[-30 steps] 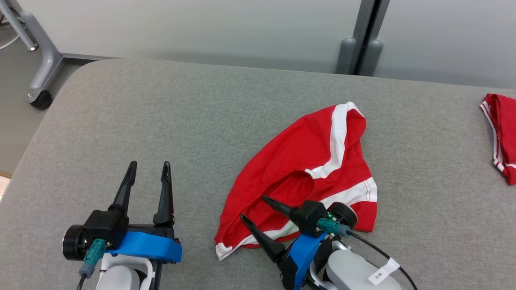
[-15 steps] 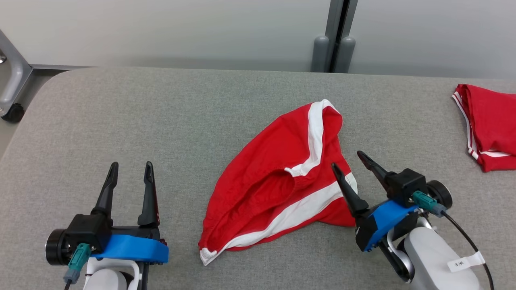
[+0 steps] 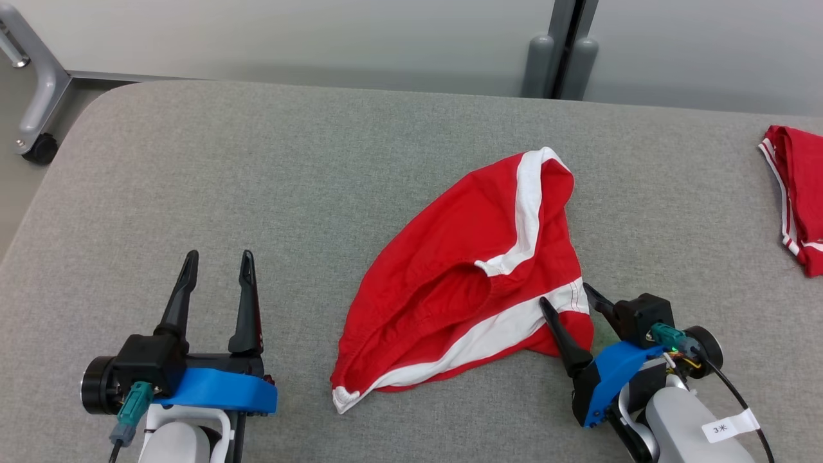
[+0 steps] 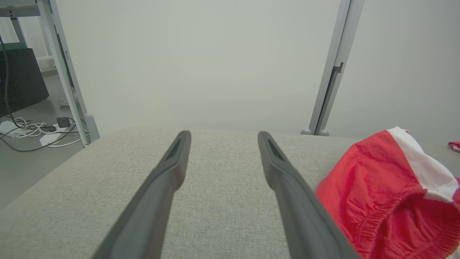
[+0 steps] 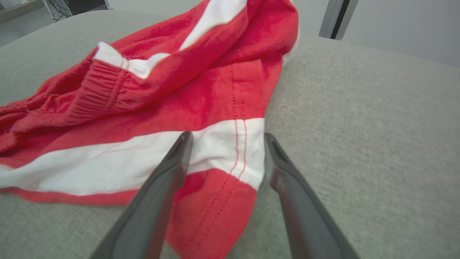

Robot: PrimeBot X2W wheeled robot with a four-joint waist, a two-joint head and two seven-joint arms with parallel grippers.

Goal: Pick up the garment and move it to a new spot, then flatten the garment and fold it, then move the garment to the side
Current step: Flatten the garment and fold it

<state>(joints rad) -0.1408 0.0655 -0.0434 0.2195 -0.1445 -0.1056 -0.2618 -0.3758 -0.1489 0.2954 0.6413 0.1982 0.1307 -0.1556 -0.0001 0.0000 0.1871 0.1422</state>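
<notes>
Nearest, at lower left: left gripper [image 3: 218, 257]. Fingers spread apart, nothing between them. Poised over bare grey fabric-covered worktop [image 3: 257, 180], pointing away from the robot. Well apart from the cloth, with the red shorts [image 4: 373, 180] off to its right in the left wrist view.

At lower right, just as near: right gripper [image 3: 567, 294]. Fingers likewise apart, clamped on nothing. Angled up and leftward, with the tips at the near right corner of the shorts. In the right wrist view, straddles the hem end of a white stripe: one finger over the white band, the other at the very edge of the cloth above the grey surface. Cannot tell whether touching the fabric or just above it.

Further out, mid-worktop: the red shorts [image 3: 463, 276], crumpled and unfolded. Elastic waistband bunched near the centre, one white stripe along the near side, another up to the far tip.

Further right, at the worktop's edge of view: a second red garment with thin white trim [image 3: 800, 193], well apart from the shorts.

Beyond the worktop: pale wall panels, a grey post [image 3: 562, 58], and a wheeled frame leg [image 3: 38, 96] at far left.
</notes>
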